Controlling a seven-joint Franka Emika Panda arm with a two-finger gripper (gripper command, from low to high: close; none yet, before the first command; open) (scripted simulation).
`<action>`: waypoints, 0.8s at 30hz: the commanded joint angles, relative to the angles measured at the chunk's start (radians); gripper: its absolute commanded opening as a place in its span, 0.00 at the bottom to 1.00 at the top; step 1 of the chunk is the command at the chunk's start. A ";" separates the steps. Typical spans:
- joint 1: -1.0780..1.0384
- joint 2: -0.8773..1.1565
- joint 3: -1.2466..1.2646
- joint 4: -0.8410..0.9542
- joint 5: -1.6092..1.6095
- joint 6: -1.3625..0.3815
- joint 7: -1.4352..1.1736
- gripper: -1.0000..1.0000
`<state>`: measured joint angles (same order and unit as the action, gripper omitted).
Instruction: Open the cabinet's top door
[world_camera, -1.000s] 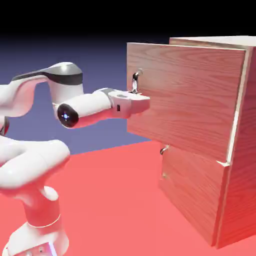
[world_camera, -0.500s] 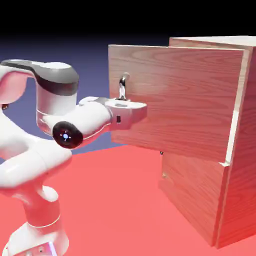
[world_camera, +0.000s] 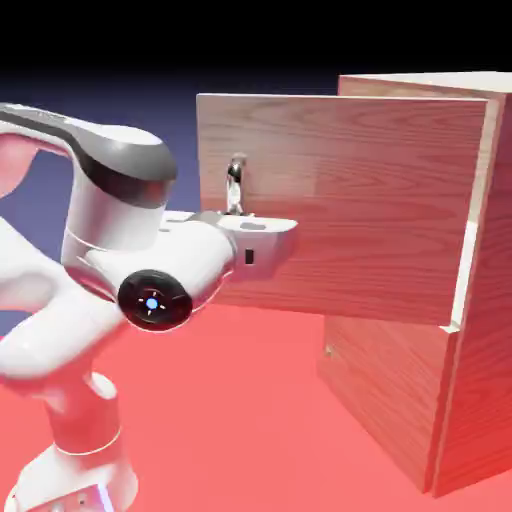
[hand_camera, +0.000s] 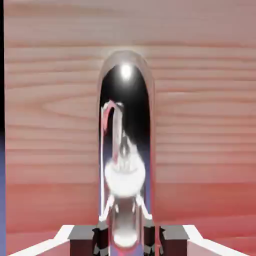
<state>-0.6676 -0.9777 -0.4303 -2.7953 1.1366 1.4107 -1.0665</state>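
The cabinet (world_camera: 470, 300) stands on the red table (world_camera: 250, 420), and its top door (world_camera: 350, 200) is swung well out from the cabinet's front, its free edge farthest from the cabinet. The gripper (hand_camera: 124, 235) pinches the silver curved handle (world_camera: 235, 185) near that free edge, its 2 fingers (hand_camera: 100, 240) pressed against the handle's sides. Under the top door, the lower panel (world_camera: 385, 400) sits flush with the cabinet
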 joint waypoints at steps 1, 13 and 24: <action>0.036 -0.012 -0.026 -0.001 -0.010 0.024 0.011 0.00; 0.381 0.323 -0.436 0.364 -0.264 -0.298 -0.113 0.00; 0.759 0.612 -0.831 0.697 -0.349 -0.613 -0.272 0.00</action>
<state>0.0918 -0.3657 -1.2623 -2.0982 0.7865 0.7972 -1.3385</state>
